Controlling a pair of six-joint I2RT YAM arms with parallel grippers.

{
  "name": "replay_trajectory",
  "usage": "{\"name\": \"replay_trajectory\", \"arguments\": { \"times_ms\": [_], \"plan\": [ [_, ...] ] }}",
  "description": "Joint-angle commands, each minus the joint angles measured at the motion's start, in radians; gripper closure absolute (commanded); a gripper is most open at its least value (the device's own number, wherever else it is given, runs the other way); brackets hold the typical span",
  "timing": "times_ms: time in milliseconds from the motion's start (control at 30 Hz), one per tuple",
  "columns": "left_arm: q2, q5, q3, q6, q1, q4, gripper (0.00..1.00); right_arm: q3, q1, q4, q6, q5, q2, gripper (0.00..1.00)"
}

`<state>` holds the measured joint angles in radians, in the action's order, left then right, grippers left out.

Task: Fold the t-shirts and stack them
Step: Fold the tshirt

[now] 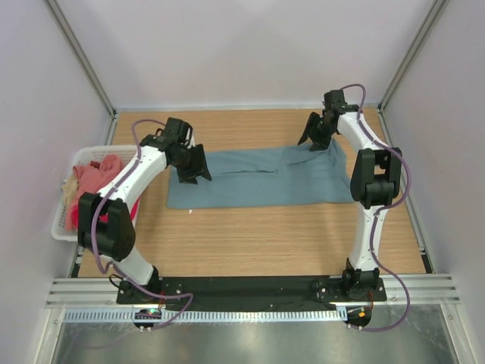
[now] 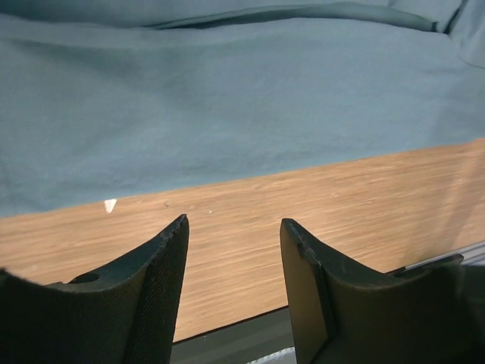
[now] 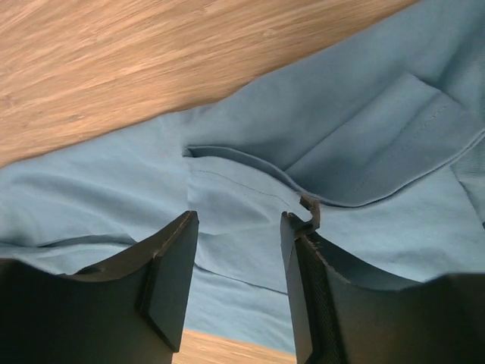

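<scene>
A large grey-teal t-shirt (image 1: 261, 178) lies folded into a long band across the wooden table. It fills the top of the left wrist view (image 2: 227, 98) and most of the right wrist view (image 3: 356, 152). My left gripper (image 1: 194, 168) hovers open and empty over the shirt's left end. My right gripper (image 1: 314, 135) hovers open and empty over the shirt's upper right part, near a fold. Salmon pink and crimson shirts (image 1: 95, 182) lie heaped in the basket.
A white slotted basket (image 1: 64, 224) stands at the table's left edge. Bare wood table (image 1: 258, 239) lies in front of the shirt. White walls enclose the back and sides. A small white speck (image 2: 111, 204) lies by the shirt's hem.
</scene>
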<state>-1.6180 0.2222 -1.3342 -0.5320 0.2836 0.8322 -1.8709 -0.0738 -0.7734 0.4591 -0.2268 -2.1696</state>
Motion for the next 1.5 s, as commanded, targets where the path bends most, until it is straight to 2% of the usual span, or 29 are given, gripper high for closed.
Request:
{"name": "replay_trajectory", "arguments": {
  "times_ms": [0,67,133,267,500,833,1033,1233,1467],
  "plan": [
    [-0.028,0.051,-0.068,0.012,0.025,-0.074,0.47,-0.014,-0.013,0.005,-0.046,-0.037,0.044,0.47],
    [-0.045,0.011,-0.072,-0.009,0.025,-0.081,0.48,-0.036,-0.033,0.003,-0.048,-0.032,0.025,0.55],
    [-0.063,-0.073,-0.089,-0.023,0.016,-0.049,0.49,-0.05,-0.061,-0.003,-0.042,-0.013,0.013,0.58],
    [-0.161,-0.093,-0.134,-0.022,-0.026,-0.002,0.52,-0.074,-0.089,-0.02,-0.031,0.027,-0.016,0.62],
    [-0.318,-0.093,-0.21,0.007,-0.115,0.022,0.59,-0.082,-0.133,-0.03,-0.025,0.072,-0.032,0.64],
    [-0.466,-0.083,-0.315,0.036,-0.175,0.016,0.6,-0.117,-0.167,-0.037,-0.03,0.173,-0.088,0.66],
    [-0.459,-0.058,-0.293,0.043,-0.179,0.002,0.61,-0.158,-0.181,0.002,-0.039,0.216,-0.124,0.65],
    [-0.422,-0.046,-0.235,0.05,-0.179,-0.01,0.61,-0.267,-0.181,-0.038,-0.046,0.254,-0.202,0.65],
    [-0.388,-0.032,-0.201,0.055,-0.179,-0.015,0.6,-0.286,-0.181,-0.05,-0.046,0.274,-0.237,0.66]
  ]
}}
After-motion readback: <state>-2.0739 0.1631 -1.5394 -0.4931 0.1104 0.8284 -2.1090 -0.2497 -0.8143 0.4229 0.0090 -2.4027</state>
